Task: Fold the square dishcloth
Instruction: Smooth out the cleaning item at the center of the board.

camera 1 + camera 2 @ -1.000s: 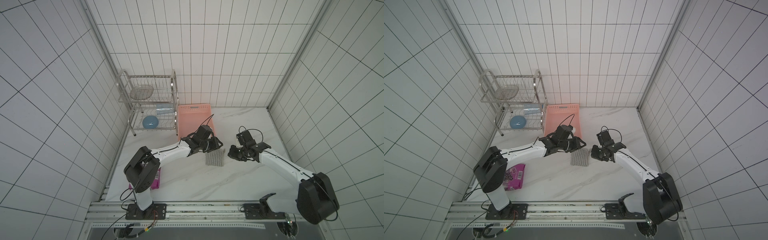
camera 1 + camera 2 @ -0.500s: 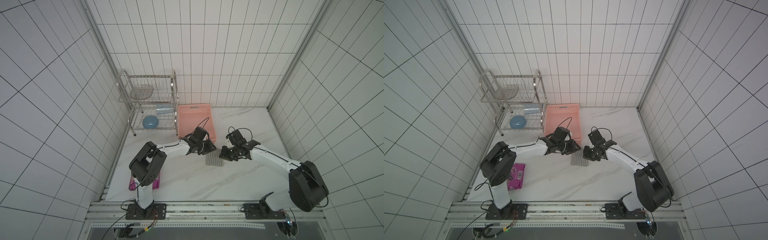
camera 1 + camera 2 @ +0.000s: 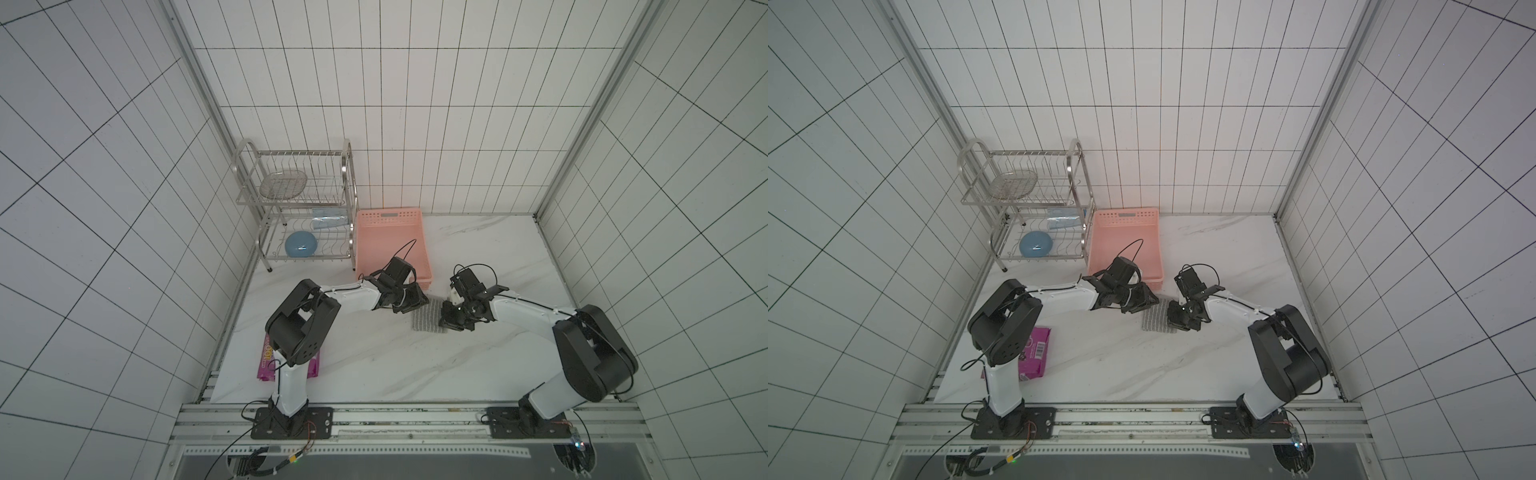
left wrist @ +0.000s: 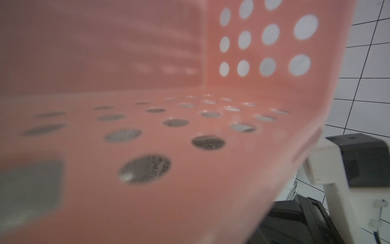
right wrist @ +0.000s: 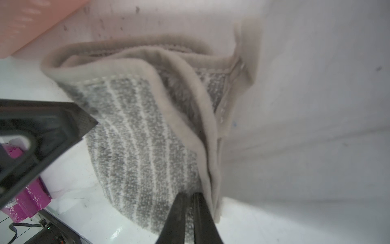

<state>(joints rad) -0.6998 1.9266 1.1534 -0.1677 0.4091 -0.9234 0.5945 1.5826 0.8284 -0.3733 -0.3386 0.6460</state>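
A pink basket (image 3: pixel 390 239) is sitting beside a rack (image 3: pixel 324 189) holding a blue bowl (image 3: pixel 301 244); a purple packet (image 3: pixel 1036 351) is lying well apart.

We see a white marble tabletop (image 3: pixel 415 365). On it rest the square dishcloth (image 3: pixel 426 322), pink basket (image 3: pixel 390 214), wire rack (image 3: pixel 291 201) and purple packet (image 3: pixel 266 359).

One square dishcloth (image 3: pixel 424 323). One pink plastic basket (image 3: pixel 390 215). One purple snack packet (image 3: pixel 1037 348). One two-tier wire dish rack (image 3: pixel 348 178), with three things in it: one metal mesh dish (image 3: pixel 284 184), one blue bowl (image 3: pixel 301 244) and one clear bluish packet (image 3: pixel 328 218). Two robot arms, the left arm (image 3: pixel 353 296) and the right arm (image 3: pixel 528 311), each with one claw: the left claw (image 3: pixel 415 302) and the right claw (image 3: pixel 449 323). One tabletop (image 3: pixel 478 365).
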